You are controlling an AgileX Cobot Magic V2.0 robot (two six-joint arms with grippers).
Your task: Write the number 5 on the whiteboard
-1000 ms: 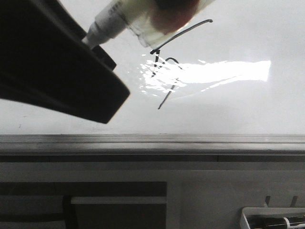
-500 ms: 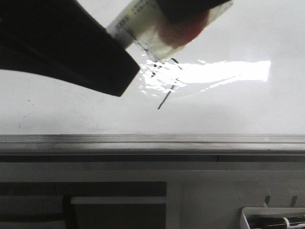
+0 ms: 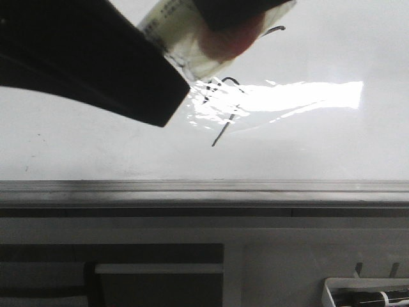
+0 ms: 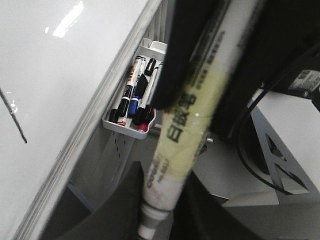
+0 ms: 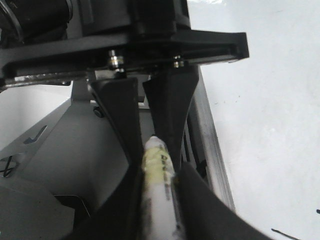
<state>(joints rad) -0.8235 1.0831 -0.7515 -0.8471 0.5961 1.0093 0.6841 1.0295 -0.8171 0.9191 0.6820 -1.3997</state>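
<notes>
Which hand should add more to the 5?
Probably right: the right hand clamps the pale yellow marker pen mid-barrel by the glossy white whiteboard; the left hand only pinches its tip end.

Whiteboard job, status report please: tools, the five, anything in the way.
Left tool and right tool both shut on marker. Number 5 drawn on whiteboard, top part hidden behind marker and arm. Nothing else blocking.
</notes>
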